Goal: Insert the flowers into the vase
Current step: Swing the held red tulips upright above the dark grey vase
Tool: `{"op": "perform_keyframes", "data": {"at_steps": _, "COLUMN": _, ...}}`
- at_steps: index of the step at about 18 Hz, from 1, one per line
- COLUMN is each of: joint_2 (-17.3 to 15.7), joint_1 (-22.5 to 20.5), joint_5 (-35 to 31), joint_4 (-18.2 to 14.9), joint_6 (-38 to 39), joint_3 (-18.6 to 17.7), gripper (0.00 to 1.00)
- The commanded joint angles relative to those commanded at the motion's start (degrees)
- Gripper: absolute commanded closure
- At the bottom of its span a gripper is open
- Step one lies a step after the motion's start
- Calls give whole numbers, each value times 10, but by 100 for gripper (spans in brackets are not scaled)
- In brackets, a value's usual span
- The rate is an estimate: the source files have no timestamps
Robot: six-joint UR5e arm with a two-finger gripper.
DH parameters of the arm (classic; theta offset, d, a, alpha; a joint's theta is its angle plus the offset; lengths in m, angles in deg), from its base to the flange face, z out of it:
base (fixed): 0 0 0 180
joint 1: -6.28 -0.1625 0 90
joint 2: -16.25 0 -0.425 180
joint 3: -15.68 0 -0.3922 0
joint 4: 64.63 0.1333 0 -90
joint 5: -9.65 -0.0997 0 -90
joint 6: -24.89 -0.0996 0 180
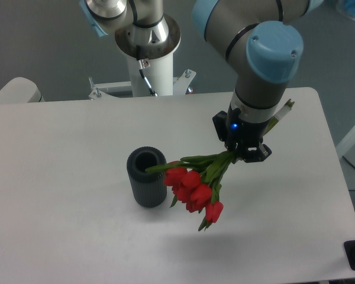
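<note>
Flowers point(195, 189) in fingers point(241, 155), beside vase point(147, 177)

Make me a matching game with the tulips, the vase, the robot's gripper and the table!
Things:
1. flowers
2. vase
3. gripper
4. table

Descriptions:
A. white and flat
B. dark grey, standing upright, nothing inside
C. red buds hanging downward, beside the vase
D. closed around green stems

Right pairs: 1-C, 2-B, 3-D, 4-A
</note>
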Motion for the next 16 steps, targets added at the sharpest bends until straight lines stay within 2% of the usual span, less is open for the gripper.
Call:
{"op": "perform_keyframes", "data": {"at_steps": 4, "joint_2": 0, "joint_1": 2, "joint_5": 7, "joint_4": 0, "joint_6": 1, "joint_3": 0, "gripper": 100}}
{"op": "perform_keyframes", "data": {"at_steps": 9, "joint_2": -3, "joint_1": 6, "joint_5": 57, "joint_4": 0, "joint_6": 30, "joint_3": 5, "gripper": 100}}
{"op": "perform_keyframes", "data": {"at_steps": 11, "joint_2": -6, "joint_1": 7, "joint_5": 108, "joint_4": 0, "joint_6": 33, "joint_3": 1, "gripper": 100}}
{"op": "perform_keyframes", "data": {"at_steps": 16, "joint_2": -20, "joint_1": 5, "joint_5": 288, "joint_4": 0, "joint_6": 58, "joint_3": -17, "gripper": 100}}
